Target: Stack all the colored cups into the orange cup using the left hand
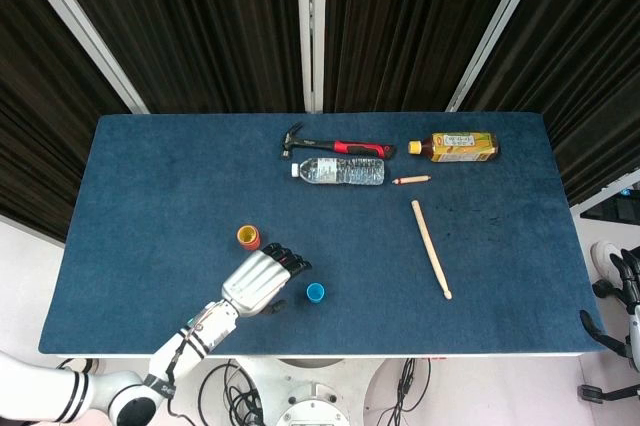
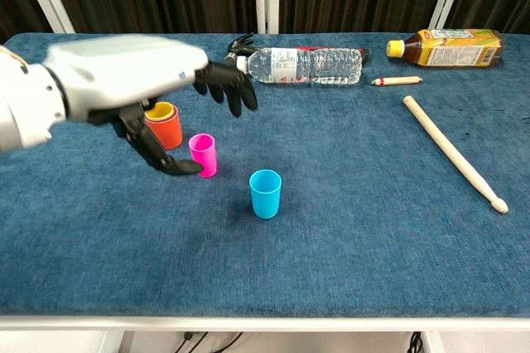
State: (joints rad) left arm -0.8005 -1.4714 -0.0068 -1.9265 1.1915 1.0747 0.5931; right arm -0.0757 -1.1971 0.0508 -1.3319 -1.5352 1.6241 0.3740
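The orange cup [image 2: 166, 132] stands on the blue table with a yellow cup [image 2: 160, 111] nested in it; in the head view the orange cup [image 1: 248, 237] shows left of centre. A pink cup [image 2: 203, 155] stands just right of it, and a blue cup [image 2: 265, 193] nearer the front. My left hand [image 2: 132, 81] hovers over the pink cup with fingers spread and holds nothing; its thumb reaches down beside the cup's left side. In the head view the left hand [image 1: 262, 281] hides the pink cup, with the blue cup [image 1: 315, 292] to its right. My right hand [image 1: 622, 281] hangs off the table's right edge.
At the back lie a hammer [image 1: 335, 146], a water bottle [image 1: 340, 171] and a tea bottle [image 1: 455, 148]. A small red-tipped stick [image 1: 411, 179] and a wooden drumstick [image 1: 431, 248] lie to the right.
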